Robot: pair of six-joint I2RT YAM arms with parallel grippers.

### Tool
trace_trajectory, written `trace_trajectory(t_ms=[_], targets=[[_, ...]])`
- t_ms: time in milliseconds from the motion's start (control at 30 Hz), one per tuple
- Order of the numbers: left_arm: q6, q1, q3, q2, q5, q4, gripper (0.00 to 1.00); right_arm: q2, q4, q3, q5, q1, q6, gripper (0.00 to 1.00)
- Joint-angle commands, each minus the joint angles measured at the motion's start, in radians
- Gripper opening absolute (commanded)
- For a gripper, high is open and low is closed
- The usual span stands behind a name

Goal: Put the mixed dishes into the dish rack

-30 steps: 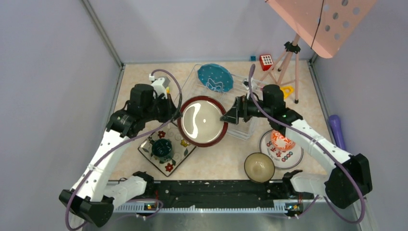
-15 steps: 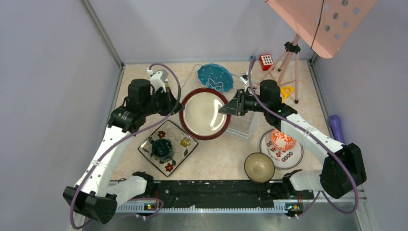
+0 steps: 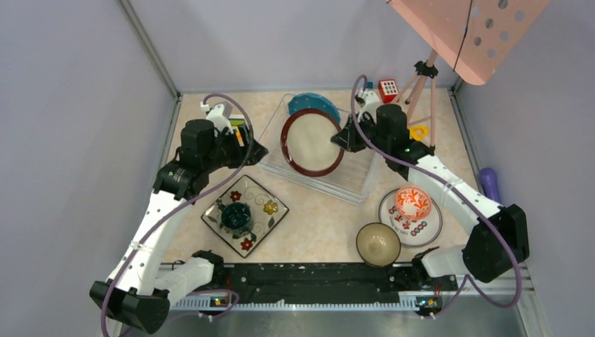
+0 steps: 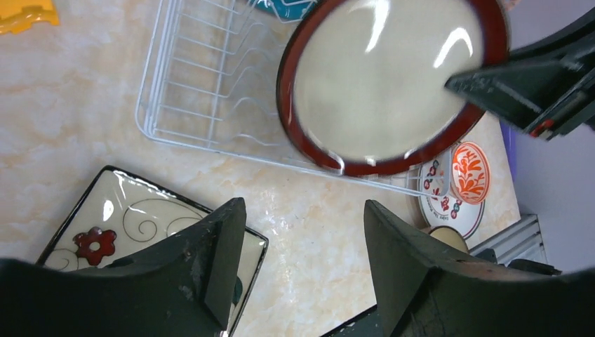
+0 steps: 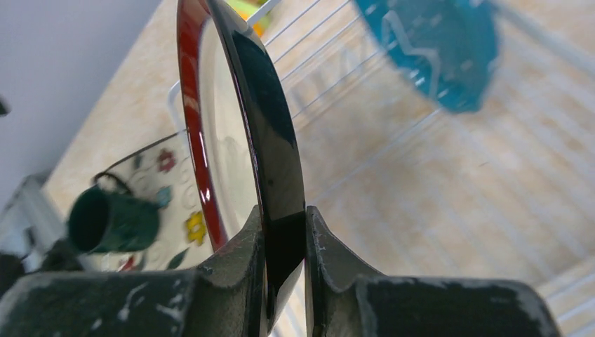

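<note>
Brown-rimmed cream plate [image 3: 312, 142] is tilted on edge over the middle of the dish rack [image 3: 351, 184], cream face turned up and toward the left arm. Cannot tell whether its lower rim touches the wires. Right gripper [image 5: 284, 219] reaches in from the rack's right side, fingers narrow and clamped on the plate's right rim. Left gripper [image 4: 303, 207] hovers off the rack's left edge, fingers wide, holding nothing. Blue polka-dot plate [image 3: 309, 102] stands at the rack's far edge, just behind. The rack's near right corner is bare wire.
</note>
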State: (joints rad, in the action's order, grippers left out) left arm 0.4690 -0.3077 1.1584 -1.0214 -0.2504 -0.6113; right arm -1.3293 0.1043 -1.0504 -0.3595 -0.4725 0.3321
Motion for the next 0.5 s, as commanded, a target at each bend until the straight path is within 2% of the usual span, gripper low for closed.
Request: trace_trajectory(t_ms=[0,133,233,467], targets=[[-0.005,-0.002,-0.064,0.067,0.039,0.043,0.68,-0.009,-0.211,-0.187,0.180,0.006,-0.169,0.00],[-0.005,-0.002,-0.110,0.099,0.070,0.048,0.68,-0.060,-0.296,-0.245,0.187,0.008,-0.311,0.00],[0.006,-0.002,-0.126,0.101,0.126,0.024,0.67,-0.104,-0.313,-0.287,0.149,0.008,-0.488,0.00],[0.027,-0.001,-0.141,0.111,0.308,-0.080,0.66,-0.211,-0.518,-0.292,0.122,0.008,-0.751,0.00]])
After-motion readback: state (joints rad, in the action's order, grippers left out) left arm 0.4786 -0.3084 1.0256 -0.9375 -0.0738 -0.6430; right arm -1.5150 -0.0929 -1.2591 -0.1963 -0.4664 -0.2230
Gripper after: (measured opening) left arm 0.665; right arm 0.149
